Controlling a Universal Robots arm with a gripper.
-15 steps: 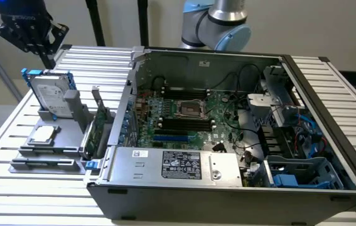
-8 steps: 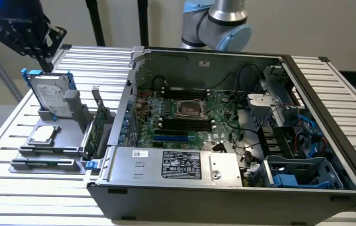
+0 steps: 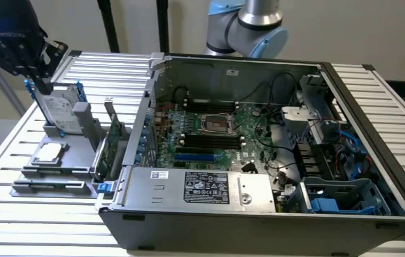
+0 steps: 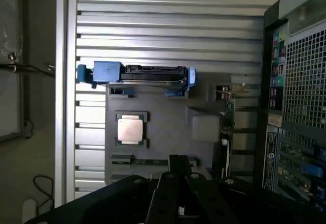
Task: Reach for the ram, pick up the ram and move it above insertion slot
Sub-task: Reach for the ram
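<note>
- Hangs the gripper point(image 3: 46, 91) high over the far end of the grey fixture point(image 3: 79, 160), at the exterior view's left, with the fingers point(image 3: 41, 83) clenched together and gripping nothing.
- Reads as the reach step, hardly begun: no contact with any part.
- Finds the ram point(image 3: 48, 185) lying flat in a long groove along the fixture's near edge, well apart from the fingertips.
- Catches the same ram point(image 4: 145, 161) from the wrist view as a thin green strip, partly behind the gripper point(image 4: 179, 159).
- Probably keeps it in that groove to hold it straight and square, with both long faces free for a pinch across the thin board.
- Stands the blue-framed hard drive point(image 3: 59, 107) and the expansion card point(image 3: 113, 142) upright in their own holders.
- Seats the processor point(image 3: 48, 152) flat in a pocket between drive and ram.
- Sets each part apart from the rest, likely to give the fingers room around the one wanted.
- Leaves the computer case point(image 3: 373, 107) open on the slatted counter point(image 3: 16, 225), just beside the fixture, with the motherboard facing up.
- Exposes the insertion slot point(image 3: 206, 140) that way, one of several parallel black sockets next to the silver processor socket point(image 3: 216, 124), open to an approach from above.
</note>
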